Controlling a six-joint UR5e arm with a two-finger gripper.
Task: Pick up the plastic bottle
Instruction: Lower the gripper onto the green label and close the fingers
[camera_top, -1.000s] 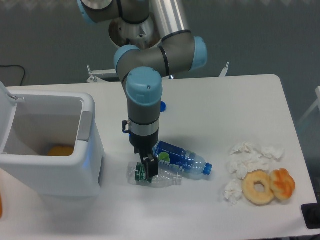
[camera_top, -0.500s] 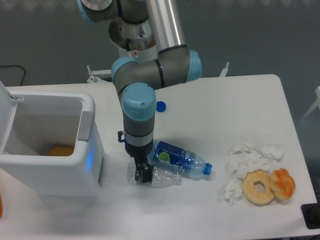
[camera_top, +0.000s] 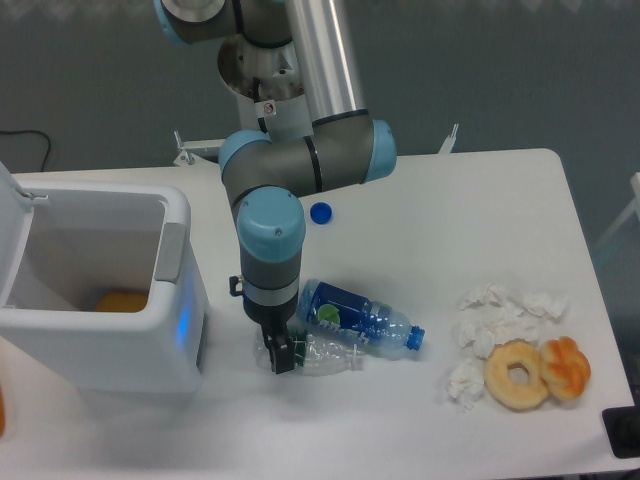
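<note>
Gripper (camera_top: 281, 352) sits directly over the plastic bottle (camera_top: 322, 354), which lies sideways, long axis running rightward from the fingers. Finger spacing: cannot tell.

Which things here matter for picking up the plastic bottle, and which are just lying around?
Part of the job:
plastic bottle, lying on its side
gripper, down at its left end

Lying about:
blue-label bottle
loose blue cap
white bin
crumpled tissues
doughnut and bread roll
</note>
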